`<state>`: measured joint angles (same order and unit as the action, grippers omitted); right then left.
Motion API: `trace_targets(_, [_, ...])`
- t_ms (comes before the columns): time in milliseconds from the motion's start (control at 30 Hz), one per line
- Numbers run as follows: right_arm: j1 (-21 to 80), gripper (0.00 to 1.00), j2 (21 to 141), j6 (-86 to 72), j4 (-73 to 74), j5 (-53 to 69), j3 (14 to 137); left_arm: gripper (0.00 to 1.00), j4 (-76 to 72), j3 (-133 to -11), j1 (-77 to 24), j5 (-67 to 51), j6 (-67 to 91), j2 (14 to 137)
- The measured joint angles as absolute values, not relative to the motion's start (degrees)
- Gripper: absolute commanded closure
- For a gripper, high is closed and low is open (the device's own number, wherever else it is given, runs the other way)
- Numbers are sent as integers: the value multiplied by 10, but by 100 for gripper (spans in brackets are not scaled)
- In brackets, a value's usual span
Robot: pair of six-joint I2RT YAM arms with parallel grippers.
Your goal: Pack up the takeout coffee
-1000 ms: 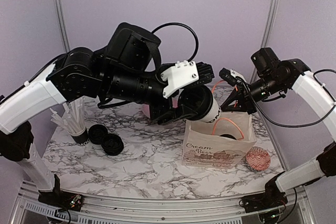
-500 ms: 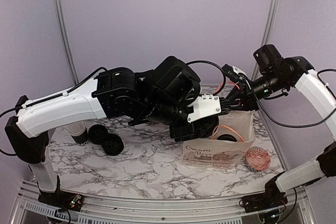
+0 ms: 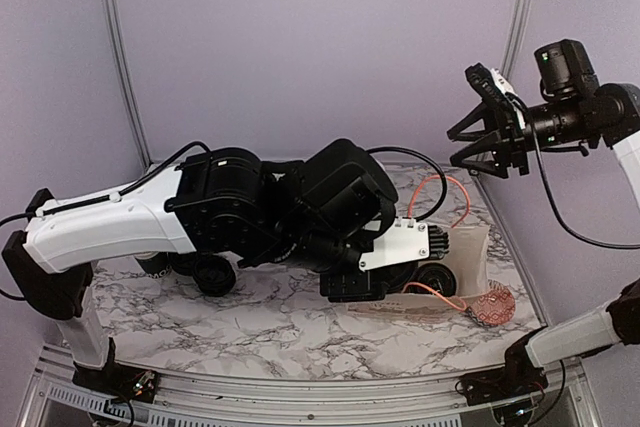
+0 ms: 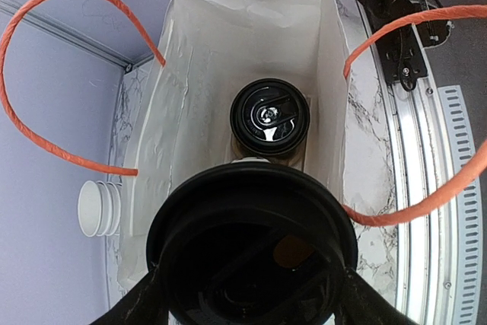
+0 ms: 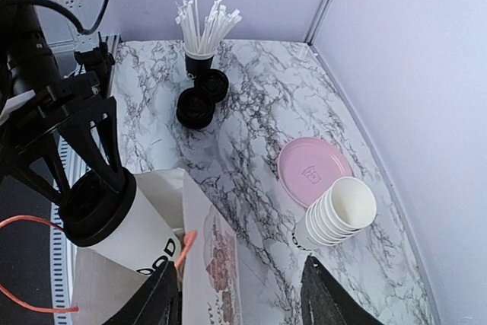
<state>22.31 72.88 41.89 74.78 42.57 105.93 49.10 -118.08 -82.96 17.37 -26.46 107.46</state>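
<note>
1. Grips in the left gripper [image 4: 251, 306], jaws pressed against its upper part, a white paper cup with round black plastic lid [image 5: 141, 234], tilted at the open mouth of a white paper bag with orange cord handles [image 4: 190, 89].
2. Shows a second black-lidded paper cup [image 4: 270, 116] upright on the bag's floor.
3. Holds the right gripper [image 3: 470, 145] high, well apart from the bag, fingers spread, nothing between them.

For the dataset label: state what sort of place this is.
Likely a mock café counter in a lab booth: marble-pattern table, lidded takeout cup, cup of wrapped straws.
</note>
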Motion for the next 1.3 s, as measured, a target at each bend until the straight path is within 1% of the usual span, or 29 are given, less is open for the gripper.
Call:
trace_targets(100, [203,47,721,415,723,420,1060,41,502,-1181,-845,188,-258,1075])
trace_targets(167, [193,47,721,409,690,404,1035,41,508,-1181,-855,198,-253,1075])
trace_targets(267, [186,47,729,405,640,374,968,41,513,-1180,-870,210,-244,1075])
trace_targets(400, [179,48,771,405,595,343,870,41,519,-1179,-890,215,-230,1075])
trace_targets(533, [170,48,807,405,570,326,813,41,524,-1179,-902,218,-217,1075])
trace_targets(1000, [167,47,824,405,518,318,768,41,531,-1168,-905,289,-208,1091])
trace_targets(1300, [164,48,852,399,495,305,733,42,530,-1126,-914,329,-216,1091])
